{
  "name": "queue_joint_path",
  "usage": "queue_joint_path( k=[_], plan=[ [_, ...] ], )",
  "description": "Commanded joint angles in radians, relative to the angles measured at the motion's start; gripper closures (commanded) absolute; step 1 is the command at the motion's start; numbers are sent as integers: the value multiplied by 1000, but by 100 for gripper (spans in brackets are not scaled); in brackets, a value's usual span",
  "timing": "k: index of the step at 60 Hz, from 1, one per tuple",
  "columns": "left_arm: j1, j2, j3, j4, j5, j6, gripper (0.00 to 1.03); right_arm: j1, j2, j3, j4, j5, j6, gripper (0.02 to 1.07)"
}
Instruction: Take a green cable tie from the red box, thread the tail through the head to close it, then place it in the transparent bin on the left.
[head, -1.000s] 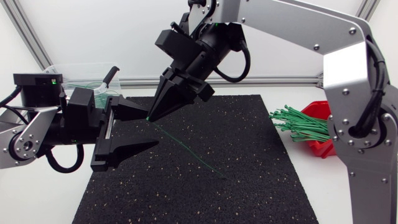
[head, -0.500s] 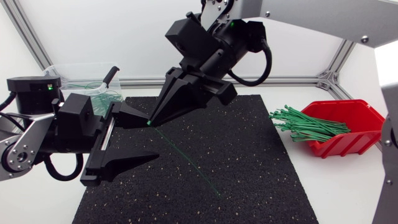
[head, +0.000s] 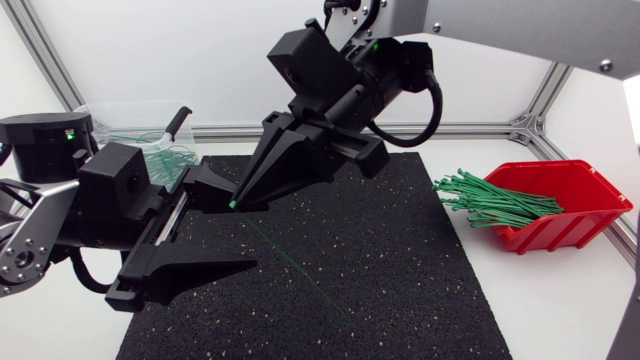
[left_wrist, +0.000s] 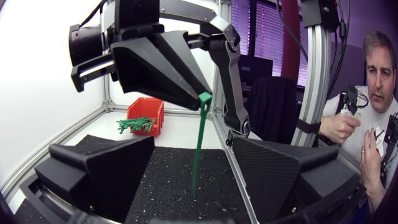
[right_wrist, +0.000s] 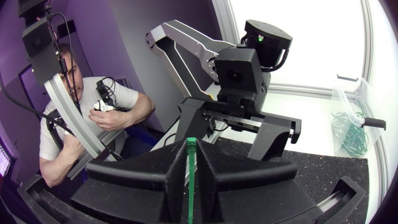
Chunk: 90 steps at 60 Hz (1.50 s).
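Status: right gripper (head: 234, 203) is pinching the green cable tie (left_wrist: 199, 146) by its head end. Both wedge fingers are pressing together on it from two sides, and the square head is just poking out past the tips. Tie is hanging from that pinch almost straight, with the tail running down and away toward the black mat (head: 400, 260) under the gripper. Tail tip is sitting right at the mat; can't tell whether it's actually touching. Right gripper is pointing slightly down and toward the left arm, well above the mat.

Left gripper (head: 238, 232) is sitting just beside and under the right one, fingers spread wide. Its two fingers are flanking the hanging tie, one on each side, neither touching it. The tie is running down through the gap roughly midway. One left finger is lying close behind the right gripper's tips; the other is hovering level with it, nearer the mat's front.

Further out, the red box (head: 592, 192) is sitting well away from the right gripper, on the side opposite the left arm, just off the mat's edge. A bundle of green ties (head: 495, 200) is spilling out of its open front toward the mat. The transparent bin (head: 118, 114) is standing behind the left gripper, past the mat's back corner, holding a few looped ties (head: 168, 155).
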Motion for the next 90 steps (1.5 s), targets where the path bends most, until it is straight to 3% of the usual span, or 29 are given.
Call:
queue_joint_path(
  k=[1, 36, 43, 49, 63, 70, 88, 90],
  plan=[
    [-11, -21, 28, 22, 26, -53, 17, -1, -15, -20, -86, -19, -48, 93],
    [-6, -50, 21, 49, 105, -90, 44, 5, -63, -50, -169, -58, -126, 93],
    [0, -50, 21, 56, 105, -91, 44, 8, -79, -67, -169, -58, -125, 93],
    [0, -50, 21, 59, 109, -93, 53, 8, -81, -78, -169, -58, -129, 93],
    [1, -50, 23, 74, 109, -114, 53, 20, -70, -99, -166, -66, -148, 93],
    [1, -48, 23, 79, 109, -114, 62, 25, -64, -95, -166, -71, -149, 93],
    [1, -41, 17, 138, 109, -168, 63, 23, -64, -101, -169, -71, -155, 93],
    [0, -41, 15, 141, 109, -168, 68, 22, -63, -103, -169, -71, -157, 93]
  ],
)
